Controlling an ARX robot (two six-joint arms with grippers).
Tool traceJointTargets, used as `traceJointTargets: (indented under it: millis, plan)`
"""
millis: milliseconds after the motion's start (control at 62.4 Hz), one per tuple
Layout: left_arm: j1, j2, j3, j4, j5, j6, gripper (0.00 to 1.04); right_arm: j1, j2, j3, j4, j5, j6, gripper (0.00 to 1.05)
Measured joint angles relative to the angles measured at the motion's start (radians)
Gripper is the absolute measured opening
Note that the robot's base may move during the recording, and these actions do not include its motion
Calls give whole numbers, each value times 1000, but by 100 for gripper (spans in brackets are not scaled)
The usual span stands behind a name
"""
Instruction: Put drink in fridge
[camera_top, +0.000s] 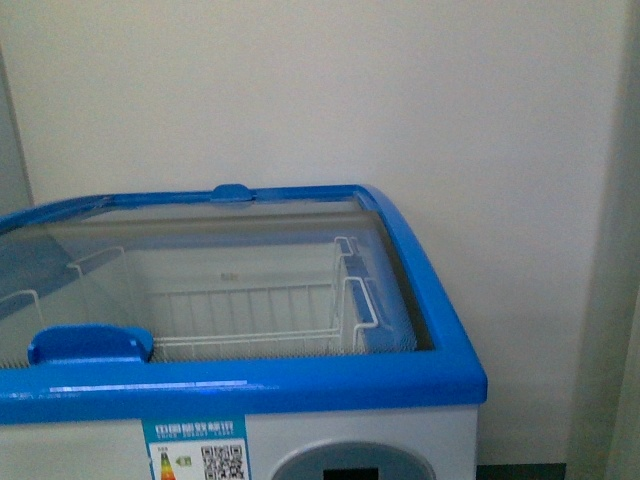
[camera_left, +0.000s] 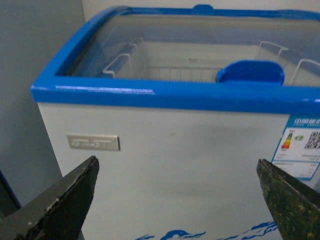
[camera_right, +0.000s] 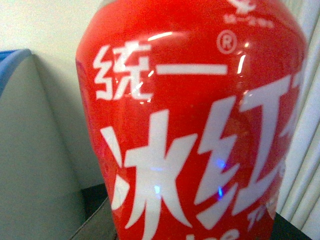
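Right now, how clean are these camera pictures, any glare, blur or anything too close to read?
Front view: soft and hazy, with a pale sheen on the fridge glass lid. Left wrist view: sharper, a glare streak on the blue rim; the left claw has dark fingers. Right wrist view: the drink fills the frame, with white glints and blue spots on its label.

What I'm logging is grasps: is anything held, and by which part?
Left gripper: open, empty. The drink fills the right wrist view, but fingers show only at the bottom edge; hold cannot be told.

Glass lid (camera_top: 200, 260) covering fridge (camera_top: 300, 385), opening blocked
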Motion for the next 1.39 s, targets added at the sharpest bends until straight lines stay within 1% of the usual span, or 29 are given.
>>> traceJointTargets:
  millis: [433,449,465,481,497,529,561,609,641,673,722,802,882,914,930,978,1010,1122,1203,1283,1363,1395]
  plan:
    - [0,0,0,0,2,0,97,0,0,0,2,0,0,36]
    - [4,3,1,-3,21,-10,97,0,0,0,2,0,0,36]
    - [23,21,9,-24,70,-28,97,0,0,0,2,0,0,36]
    - [52,50,24,-54,188,-62,97,0,0,0,2,0,0,36]
    - [78,95,39,-65,278,-97,97,0,0,0,2,1,0,36]
    - [98,210,64,-41,427,-156,97,0,0,0,2,2,0,36]
    - [98,270,75,-13,488,-164,97,0,0,0,2,-2,-2,36]
    - [82,418,107,87,596,-166,97,2,-1,0,2,-3,-2,36]
    - [63,537,140,181,615,-140,97,2,-1,0,2,-1,-2,36]
    - [57,654,180,274,610,-85,97,2,-1,0,2,0,-3,36]
    - [53,766,224,358,607,-31,97,2,-1,0,2,4,-3,36]
    - [49,913,292,457,619,72,97,2,-1,0,2,3,-3,36]
    - [37,1081,377,527,673,303,97,2,-1,0,2,3,-3,36]
    - [37,1143,411,528,714,461,97,2,-1,0,2,3,-3,36]
    - [37,1154,418,528,721,475,97,2,-1,0,2,3,-3,36]
    - [38,1195,446,524,748,602,97,2,-1,0,2,3,-3,36]
    - [41,1231,478,500,770,696,97,2,-1,0,2,3,-3,36]
    - [58,1333,583,380,795,1006,97,2,-1,0,2,3,-3,36]
    - [66,1374,631,306,799,1125,97,2,-1,0,2,3,-3,36]
    - [79,1421,717,151,813,1265,97,2,-1,0,2,3,-3,36]
    - [89,1472,806,-5,804,1350,97,2,-1,0,2,3,-3,36]
    - [89,1483,819,-21,800,1358,97,2,-1,0,2,3,-3,36]
